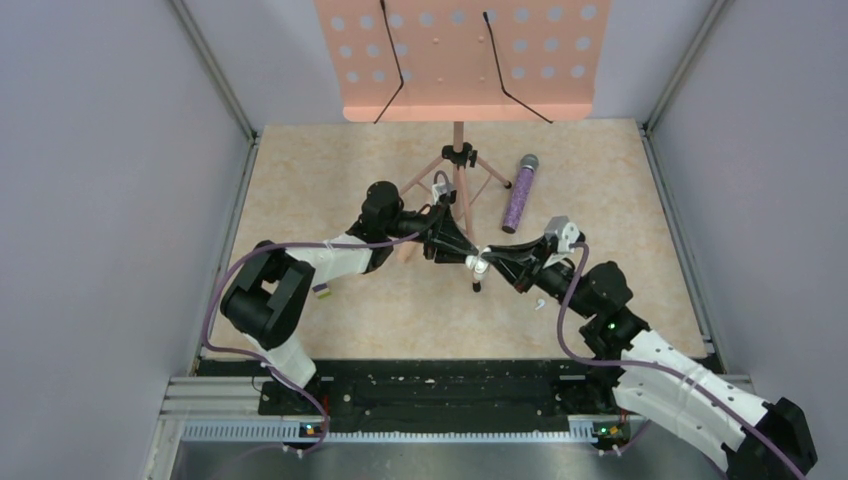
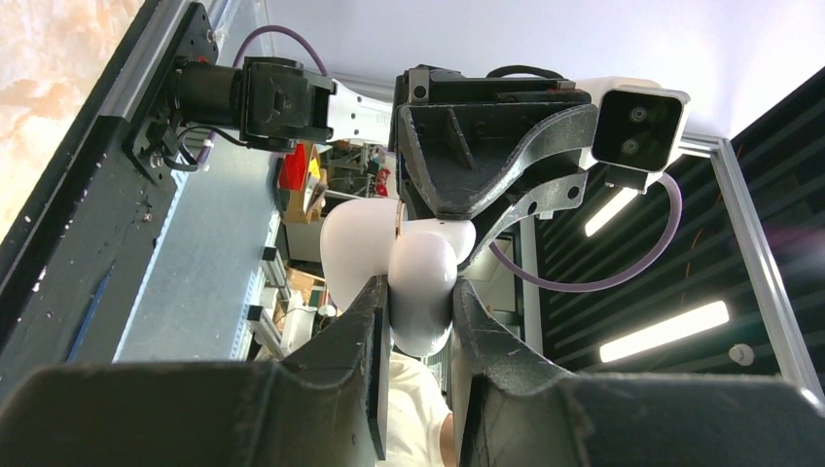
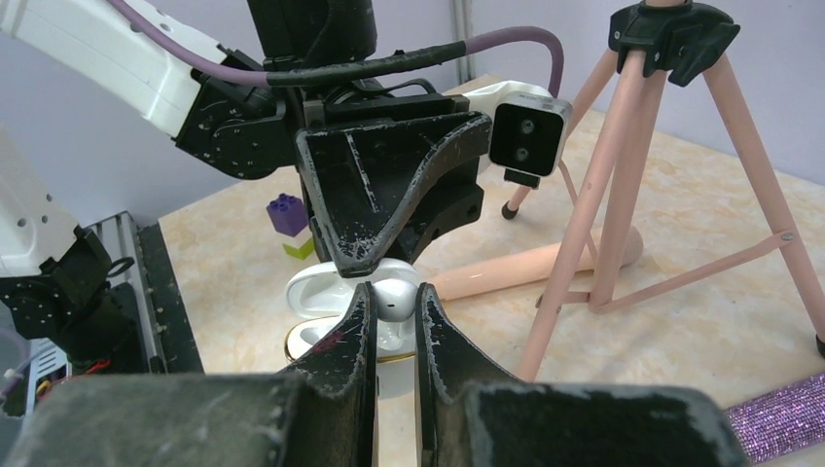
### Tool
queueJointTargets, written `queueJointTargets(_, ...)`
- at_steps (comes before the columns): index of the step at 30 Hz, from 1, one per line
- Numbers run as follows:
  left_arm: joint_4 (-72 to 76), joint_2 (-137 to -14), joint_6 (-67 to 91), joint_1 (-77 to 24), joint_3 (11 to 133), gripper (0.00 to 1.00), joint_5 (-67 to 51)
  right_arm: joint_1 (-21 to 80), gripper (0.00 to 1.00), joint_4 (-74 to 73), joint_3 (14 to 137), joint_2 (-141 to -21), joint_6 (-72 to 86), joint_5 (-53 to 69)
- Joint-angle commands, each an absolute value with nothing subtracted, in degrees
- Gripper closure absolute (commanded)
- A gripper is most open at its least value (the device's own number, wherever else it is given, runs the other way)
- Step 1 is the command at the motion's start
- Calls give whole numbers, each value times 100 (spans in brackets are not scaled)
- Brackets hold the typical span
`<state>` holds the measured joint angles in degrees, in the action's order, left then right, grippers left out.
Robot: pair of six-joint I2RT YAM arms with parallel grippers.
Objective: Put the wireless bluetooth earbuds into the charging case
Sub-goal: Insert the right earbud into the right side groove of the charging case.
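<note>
The charging case (image 3: 313, 284) is white with a gold rim. It is open, lid up, and held above the table. My left gripper (image 2: 420, 287) is shut on the case (image 2: 425, 277) from its sides. My right gripper (image 3: 391, 290) is shut on a small white earbud (image 3: 394, 299), whose stem points down into the case's open base. In the top view the left gripper (image 1: 468, 257) and the right gripper (image 1: 488, 266) meet at the table's middle, around the case (image 1: 480, 266). A second small white piece, probably the other earbud (image 1: 538, 303), lies on the table near the right arm.
A pink music stand (image 1: 460, 150) has its tripod legs (image 3: 623, 185) just behind the grippers. A glittery purple microphone (image 1: 520, 192) lies to the back right. A purple-and-yellow cube (image 3: 289, 216) sits at the left. A pink rod (image 3: 525, 271) lies by the tripod.
</note>
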<state>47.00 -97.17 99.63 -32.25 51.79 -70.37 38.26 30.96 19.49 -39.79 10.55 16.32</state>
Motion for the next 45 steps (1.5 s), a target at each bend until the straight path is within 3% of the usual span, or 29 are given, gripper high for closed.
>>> queueJointTargets(1,5352,-9672,10046,-3165,5220,100,-6930,3902,100,2406,1865,-3866,952,1973)
queueJointTargets(10,5411,-9683,10085,-3168,5238,100,-6925,3902,98,2294,1889,-3962,990,2042)
queueJointTargets(13,5410,-9693,10081,-3171,5240,100,-6918,3902,77,2181,1993,-3952,1044,1982)
queueJointTargets(19,5335,-9712,9984,-3172,5182,100,-6927,3902,48,1840,2372,-3667,1207,1308)
queueJointTargets(22,4826,-9635,9554,-3175,5172,100,-6920,3902,22,1740,2497,-3350,1319,830)
queueJointTargets(26,3181,-9476,8288,-3180,5340,100,-6851,3902,10,1237,2870,-3015,1411,249)
queueJointTargets(32,498,-9323,6363,-3142,5866,100,-6535,3895,7,-858,3740,-3350,1945,-1212)
queueJointTargets(36,-1751,-9241,4623,-3117,6448,100,-5726,3833,20,-2243,4057,-3885,2696,-2004)
queueJointTargets(38,-2341,-9191,4219,-3113,6589,100,-5357,3822,31,-2657,4042,-4019,3214,-2249)
queueJointTargets(42,-2330,-8849,4176,-3069,6412,100,-4941,3652,48,-3330,3789,-4154,4285,-2443)
queueJointTargets(45,-1947,-8512,4279,-3073,6158,100,-4581,3438,52,-3681,3466,-4286,4929,-2413)
